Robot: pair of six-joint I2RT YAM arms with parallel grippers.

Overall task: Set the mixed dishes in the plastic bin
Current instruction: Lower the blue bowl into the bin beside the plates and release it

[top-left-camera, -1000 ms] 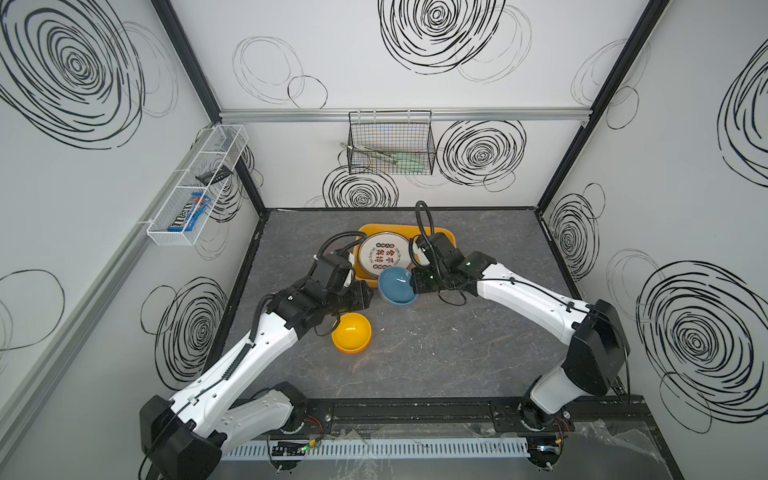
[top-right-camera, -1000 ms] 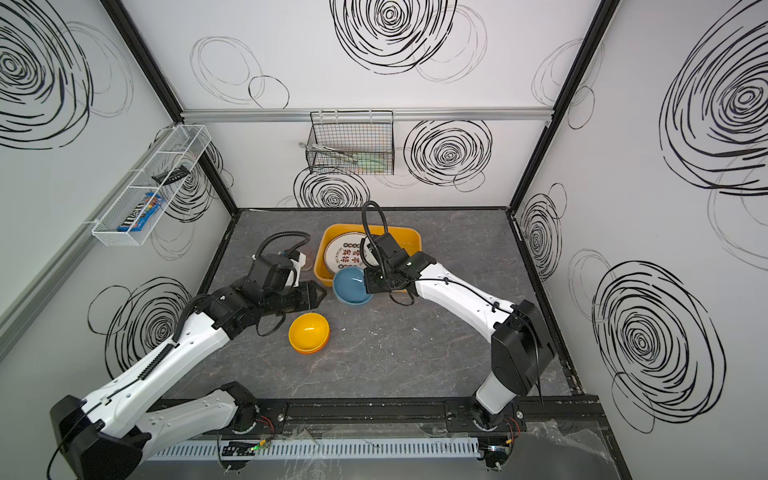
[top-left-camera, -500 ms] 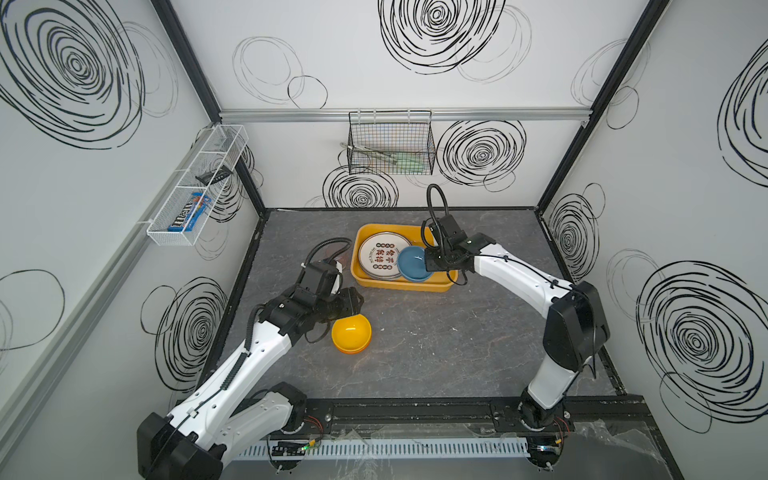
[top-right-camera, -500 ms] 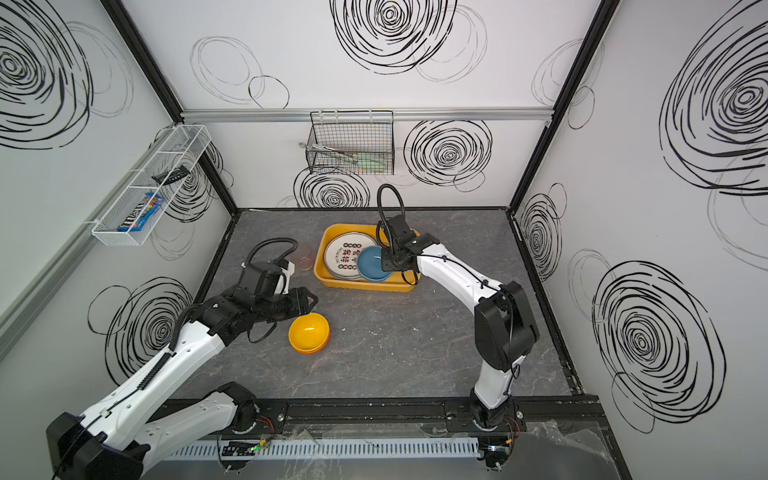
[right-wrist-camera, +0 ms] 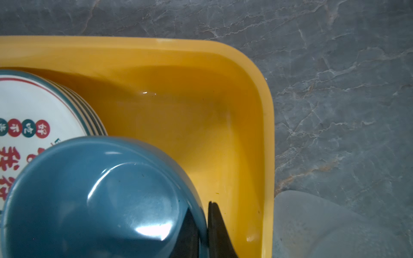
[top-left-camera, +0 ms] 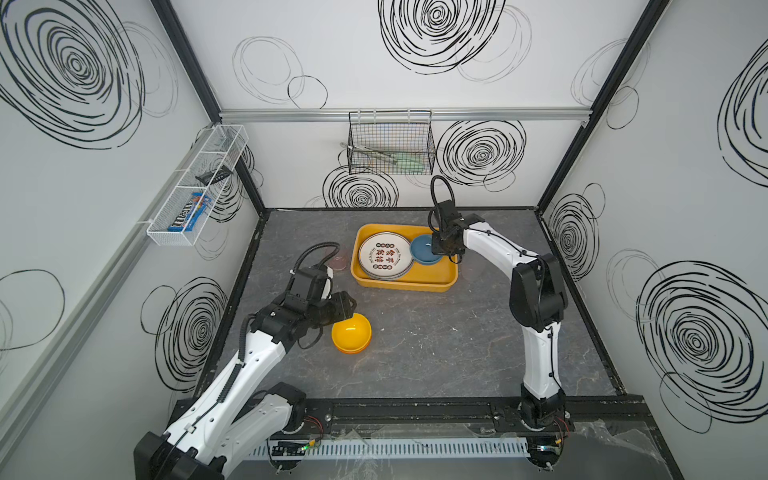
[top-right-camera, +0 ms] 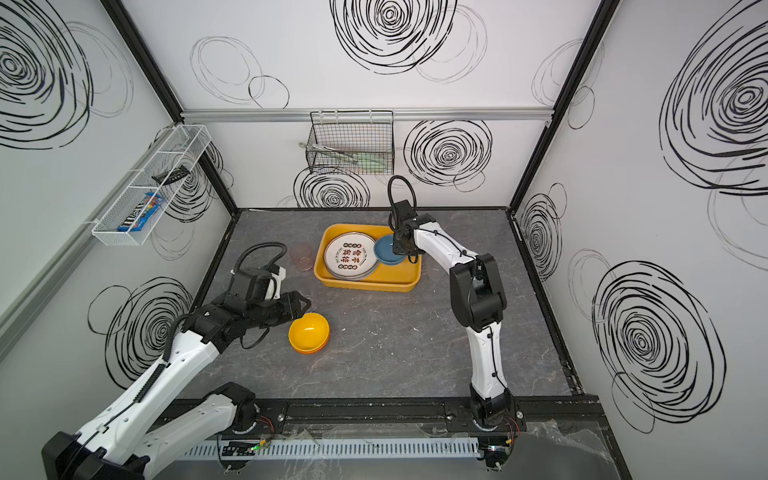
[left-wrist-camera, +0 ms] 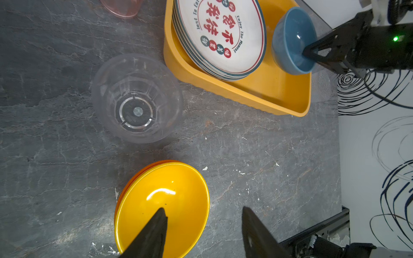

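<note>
The small blue bowl (top-left-camera: 424, 249) has just reached the yellow-orange rectangular plastic bin (top-left-camera: 403, 286).
Right jaws still pinch its rim, release pending; left jaws gape at the round yellow bowl (top-left-camera: 352, 332) on the desk (top-left-camera: 436, 345).

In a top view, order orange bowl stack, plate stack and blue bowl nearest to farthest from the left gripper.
1. Orange bowl stack, right beside the left gripper.
2. Plate stack, left half of the yellow bin.
3. Blue bowl, bin's right half.
</note>
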